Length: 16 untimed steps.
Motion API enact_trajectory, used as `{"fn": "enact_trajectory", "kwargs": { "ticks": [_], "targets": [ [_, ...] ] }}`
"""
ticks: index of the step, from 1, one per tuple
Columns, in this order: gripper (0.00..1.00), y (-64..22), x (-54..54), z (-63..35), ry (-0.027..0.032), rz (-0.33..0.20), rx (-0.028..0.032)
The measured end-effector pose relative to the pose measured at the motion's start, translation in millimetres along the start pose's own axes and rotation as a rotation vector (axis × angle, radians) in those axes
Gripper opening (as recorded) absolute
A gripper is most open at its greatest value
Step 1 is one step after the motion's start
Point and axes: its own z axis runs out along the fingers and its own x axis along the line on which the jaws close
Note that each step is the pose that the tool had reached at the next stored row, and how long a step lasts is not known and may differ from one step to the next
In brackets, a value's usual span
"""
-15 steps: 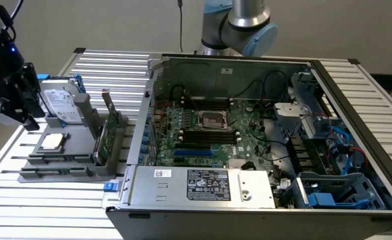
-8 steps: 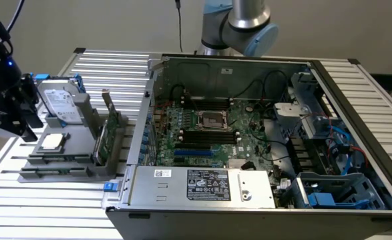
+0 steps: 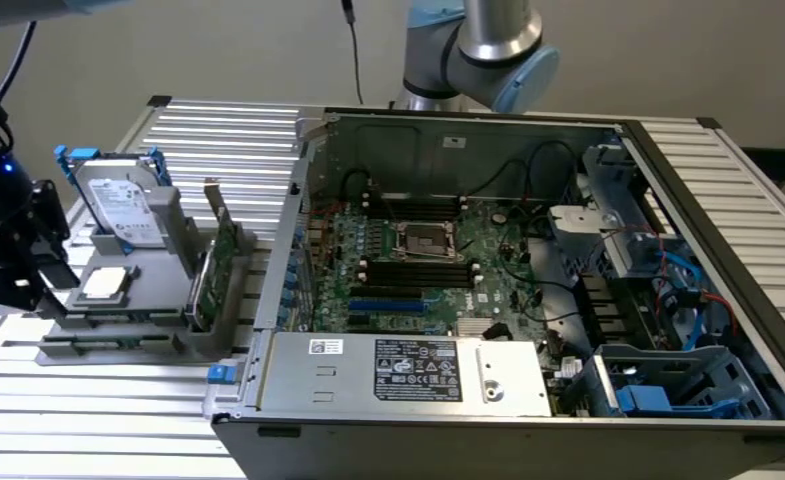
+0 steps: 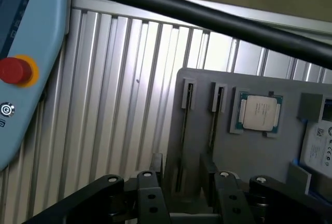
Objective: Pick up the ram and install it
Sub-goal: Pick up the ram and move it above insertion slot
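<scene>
Thin green ram (image 3: pixel 203 292), on edge, in gray holder (image 3: pixel 125 345)

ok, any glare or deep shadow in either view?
Wrist view: strong glare washes out the ribbed table beside the grey holder, which is evenly lit. Exterior view: the motherboard sits in shade inside the computer case; the table around it is bright.

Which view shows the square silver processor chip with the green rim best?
The wrist view: the square silver processor chip faces the camera squarely on the grey holder. The exterior view shows the chip farther off and at a slant, beside the upright silver hard drive.
</scene>
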Motion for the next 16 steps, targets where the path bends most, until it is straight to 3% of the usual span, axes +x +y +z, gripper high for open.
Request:
{"fn": "enact_trajectory", "kwargs": {
  "ticks": [4, 16],
  "targets": [
    [0.42, -1.6, 3.3, 7.2, 0.0000, -0.009, 0.0000],
    [0.42, -17.9, 7.7, 29.4, -0.0002, -0.024, 0.0004]
  ]
}}
